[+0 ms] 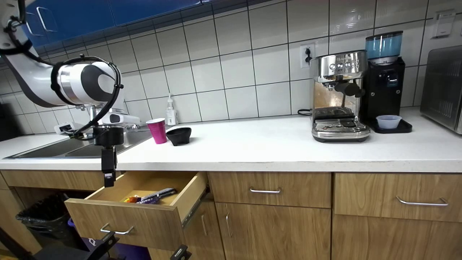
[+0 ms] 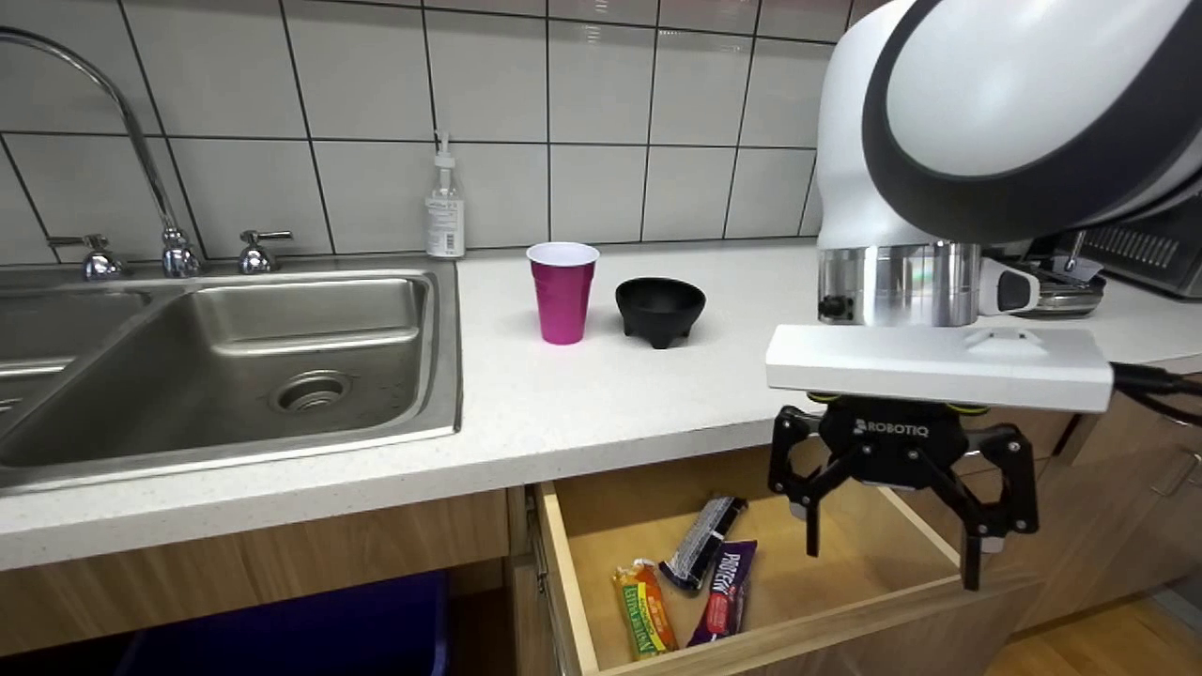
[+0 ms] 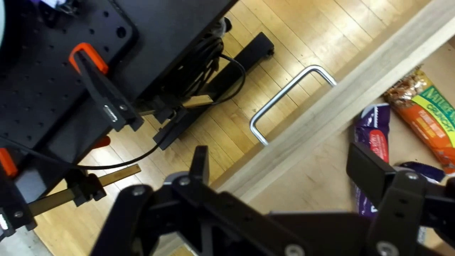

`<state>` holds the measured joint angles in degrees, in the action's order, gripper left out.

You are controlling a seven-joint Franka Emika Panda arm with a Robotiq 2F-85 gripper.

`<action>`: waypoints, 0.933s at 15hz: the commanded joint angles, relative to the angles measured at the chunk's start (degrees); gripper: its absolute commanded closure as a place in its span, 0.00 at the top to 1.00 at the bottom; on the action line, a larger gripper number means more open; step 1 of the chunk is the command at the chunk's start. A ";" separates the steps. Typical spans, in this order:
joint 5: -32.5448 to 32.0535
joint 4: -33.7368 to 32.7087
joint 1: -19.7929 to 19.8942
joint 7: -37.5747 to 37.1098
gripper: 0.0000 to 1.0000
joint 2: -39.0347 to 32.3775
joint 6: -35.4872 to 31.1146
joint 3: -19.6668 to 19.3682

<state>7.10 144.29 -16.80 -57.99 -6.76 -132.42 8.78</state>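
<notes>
Drawer (image 2: 789, 593) is standing open below your gripper (image 2: 891, 568).
Your gripper is hanging above the drawer's rim with nothing gripped: its fingers (image 3: 199, 164) are standing wide apart, one showing in the wrist view against the wooden floor (image 3: 284, 46) just outside the drawer's front edge, the other against the purple bar (image 2: 725, 593) inside. You are also seeing a dark-wrapped bar (image 2: 702, 543) and an orange-and-green bar (image 2: 644, 610) lying near it on the drawer's bottom. A metal handle (image 3: 281, 95) is projecting from the drawer's front. Above the drawer, the white counter (image 2: 526, 404) is supporting a pink cup (image 2: 563, 296) and, just beside it, a black bowl (image 2: 660, 308). To one side of the drawer, a sink (image 2: 225, 394) is occupying the counter; well apart on the opposite side, an espresso machine (image 1: 332, 99) is standing.
</notes>
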 commanded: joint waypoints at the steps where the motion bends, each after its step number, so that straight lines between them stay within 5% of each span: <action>1: 2.03 0.50 2.06 6.22 1.00 1.41 6.71 0.99; 8: 2.89 -0.21 2.81 16.36 1.00 -0.91 13.53 0.68; 14: 1.75 -0.32 2.27 18.15 1.00 -4.13 11.88 0.48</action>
<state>9.00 144.57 -15.35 -41.89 -9.49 -120.73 8.78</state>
